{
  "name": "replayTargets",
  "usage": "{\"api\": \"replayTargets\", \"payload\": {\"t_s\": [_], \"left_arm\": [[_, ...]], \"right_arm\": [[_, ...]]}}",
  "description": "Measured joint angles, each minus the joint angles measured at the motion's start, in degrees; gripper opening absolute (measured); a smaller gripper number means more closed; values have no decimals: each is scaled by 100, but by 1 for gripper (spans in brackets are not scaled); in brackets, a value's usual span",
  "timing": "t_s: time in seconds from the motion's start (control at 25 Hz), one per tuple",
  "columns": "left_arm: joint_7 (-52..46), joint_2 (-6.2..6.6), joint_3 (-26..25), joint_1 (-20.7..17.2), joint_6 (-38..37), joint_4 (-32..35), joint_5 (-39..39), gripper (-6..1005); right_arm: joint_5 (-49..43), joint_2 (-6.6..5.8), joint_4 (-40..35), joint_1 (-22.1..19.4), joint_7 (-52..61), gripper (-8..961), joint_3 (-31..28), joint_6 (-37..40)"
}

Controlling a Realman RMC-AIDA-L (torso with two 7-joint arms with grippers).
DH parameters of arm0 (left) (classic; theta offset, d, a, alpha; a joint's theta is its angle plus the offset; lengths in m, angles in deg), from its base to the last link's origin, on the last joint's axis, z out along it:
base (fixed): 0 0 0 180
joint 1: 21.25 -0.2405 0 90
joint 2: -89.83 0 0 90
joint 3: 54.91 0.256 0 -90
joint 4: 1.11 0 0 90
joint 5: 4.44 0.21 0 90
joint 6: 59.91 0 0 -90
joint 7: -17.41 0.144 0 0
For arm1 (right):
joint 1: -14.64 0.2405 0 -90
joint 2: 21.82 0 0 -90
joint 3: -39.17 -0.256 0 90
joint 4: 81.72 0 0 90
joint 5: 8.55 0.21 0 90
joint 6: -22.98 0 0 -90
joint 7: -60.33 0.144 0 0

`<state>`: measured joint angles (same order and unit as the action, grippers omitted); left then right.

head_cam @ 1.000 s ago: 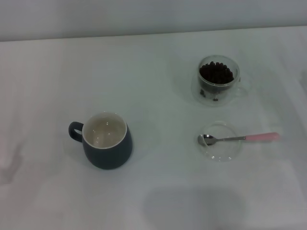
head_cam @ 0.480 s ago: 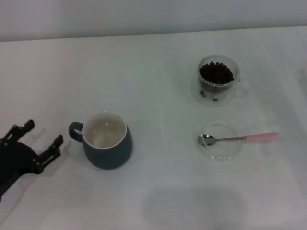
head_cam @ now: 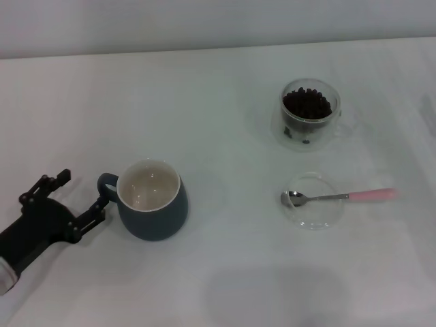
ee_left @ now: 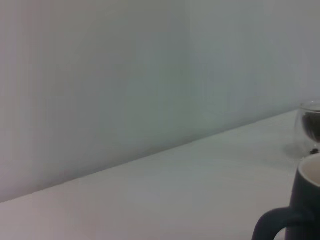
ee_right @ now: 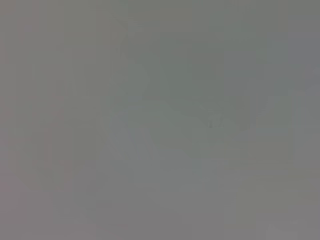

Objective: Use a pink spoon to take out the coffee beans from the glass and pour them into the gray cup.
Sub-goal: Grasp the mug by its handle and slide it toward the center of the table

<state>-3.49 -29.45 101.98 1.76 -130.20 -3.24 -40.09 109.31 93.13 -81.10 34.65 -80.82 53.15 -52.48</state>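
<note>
At 8 o'clock on the white table (head_cam: 225, 122) in head view you've got the left gripper (head_cam: 82, 195), low over the surface, fingers (head_cam: 60, 178) spread apart w/ nothing between them. One fingertip sits just beside the loop handle of the gray cup (head_cam: 152, 199), at the cup's 9 o'clock; you can't tell if it's touching the handle. The other fingertip is further off toward 10 o'clock, clear of the cup.

The gray cup stands upright, cream inside showing, handle pointing at the gripper. Left wrist view catches that same cup (ee_left: 302, 200) at the frame edge, handle loop and part of the rim only, w/ the glass (ee_left: 310, 125) far behind it against the wall.

At 1 o'clock on the table you see the glass (head_cam: 310, 114), upright, w/ the coffee beans (head_cam: 307, 103) heaped inside as a dark mass near the rim; a few darker spots show lower down thru the clear wall. It's well apart from the gray cup.

Around 4 o'clock lies the pink spoon (head_cam: 339, 196), metal bowl resting in a flat clear dish (head_cam: 313, 201), pink handle sticking out past the dish rim toward 3 o'clock. Dish sits nearer you than the glass, roughly in line w/ it.

Right gripper isn't in any view; right wrist view is a flat gray blur, nothing to make out.
</note>
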Motion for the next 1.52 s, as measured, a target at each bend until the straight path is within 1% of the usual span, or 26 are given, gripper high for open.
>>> {"api": "replayTargets", "payload": {"t_s": [0.28, 0.48, 0.64, 0.76, 0.84, 1.2, 1.44, 1.52], "left_arm": [[230, -2, -36, 156, 421, 228, -34, 825], [338, -2, -49, 235, 523, 282, -46, 807], [697, -10, -52, 198, 572, 479, -73, 792], [1269, -21, -65, 128, 690, 686, -204, 689], [1475, -22, -66, 113, 763, 766, -259, 620], [1566, -18, -52, 147, 826, 796, -271, 351], [1685, -17, -40, 133, 824, 819, -263, 220], [1745, -18, -50, 112, 825, 848, -271, 192]], "right_arm": [[0, 9, 0, 13, 0, 867, 0, 4], [0, 9, -1, 19, 0, 867, 0, 1], [0, 9, -1, 33, 0, 868, 0, -2], [0, 10, 0, 39, 0, 868, 0, -1], [0, 9, -1, 53, 0, 868, 0, 0], [0, 10, -1, 63, 0, 867, 0, -11], [0, 9, -1, 66, 0, 868, 0, -12], [0, 9, -1, 73, 0, 868, 0, -11]]}}
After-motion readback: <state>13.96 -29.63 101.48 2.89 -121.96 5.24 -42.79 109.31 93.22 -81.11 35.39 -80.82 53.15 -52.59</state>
